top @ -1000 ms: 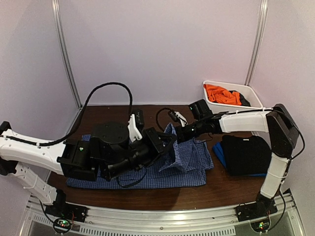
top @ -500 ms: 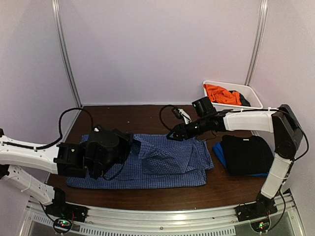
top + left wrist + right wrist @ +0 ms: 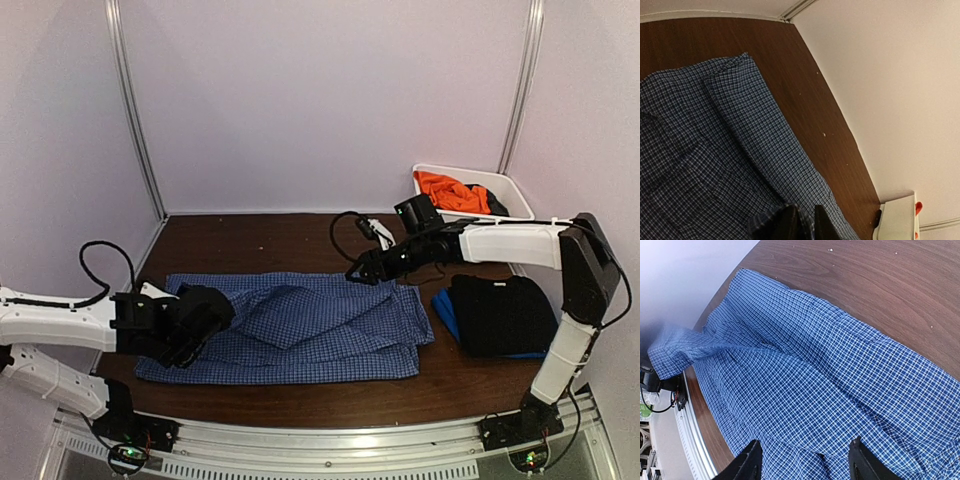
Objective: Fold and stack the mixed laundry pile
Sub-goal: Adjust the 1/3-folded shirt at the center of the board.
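The checked shirt [image 3: 320,335] lay partly folded along the near edge of the tabletop [image 3: 260,235], from its left side to the middle. The left gripper [image 3: 805,223] was starting to open, letting go of a bit of the shirt's left end. The right gripper [image 3: 805,465] hovered with jaws spread over the shirt's far right corner, holding nothing. With nothing pinning that side, a pull from the left could drag the layers askew or open the fold.

The left arm [image 3: 50,322] and right arm [image 3: 505,242]: white shells, black joints, looping black cables [image 3: 100,262] (thin ones); black right gripper [image 3: 805,442]; bases [image 3: 515,430] on the rail [image 3: 330,445] show green lights.
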You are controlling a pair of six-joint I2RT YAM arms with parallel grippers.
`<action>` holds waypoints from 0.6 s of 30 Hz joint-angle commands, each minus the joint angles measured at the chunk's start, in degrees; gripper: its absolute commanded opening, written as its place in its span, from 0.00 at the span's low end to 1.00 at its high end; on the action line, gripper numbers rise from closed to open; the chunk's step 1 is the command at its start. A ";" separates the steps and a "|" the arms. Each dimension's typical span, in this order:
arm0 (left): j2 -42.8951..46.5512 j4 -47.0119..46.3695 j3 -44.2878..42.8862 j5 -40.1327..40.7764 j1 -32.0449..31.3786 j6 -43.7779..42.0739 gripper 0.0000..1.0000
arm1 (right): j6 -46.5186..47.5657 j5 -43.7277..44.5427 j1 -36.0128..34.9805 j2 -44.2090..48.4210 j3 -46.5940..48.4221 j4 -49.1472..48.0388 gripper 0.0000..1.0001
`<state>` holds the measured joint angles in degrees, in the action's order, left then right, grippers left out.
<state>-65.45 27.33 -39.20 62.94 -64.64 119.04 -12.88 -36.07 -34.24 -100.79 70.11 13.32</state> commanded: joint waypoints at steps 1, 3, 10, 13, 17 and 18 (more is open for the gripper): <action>1.59 8.90 2.19 3.25 3.51 26.09 0.27 | 1.44 1.88 0.31 -0.27 2.21 1.26 0.59; 2.89 10.75 1.86 3.49 5.14 22.77 0.42 | 1.61 1.91 0.34 -0.46 2.18 1.52 0.60; 8.78 -0.99 -1.62 -16.14 20.41 -25.21 0.83 | 1.79 1.85 0.34 -0.29 1.35 1.43 0.60; 7.33 -5.50 -3.54 -31.82 28.97 -44.19 0.98 | 1.89 1.80 0.35 -0.01 1.09 1.81 0.60; -2.03 -4.01 -13.22 -47.97 32.08 -68.88 0.98 | 1.71 1.25 0.38 0.60 -0.19 1.62 0.59; -4.83 -3.57 -15.02 -51.05 31.74 -72.48 0.98 | 1.61 1.03 0.43 0.80 -0.75 1.38 0.59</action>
<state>-62.43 27.07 -46.22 33.17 -33.06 75.42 -11.81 -35.51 -34.22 -100.84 70.65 14.59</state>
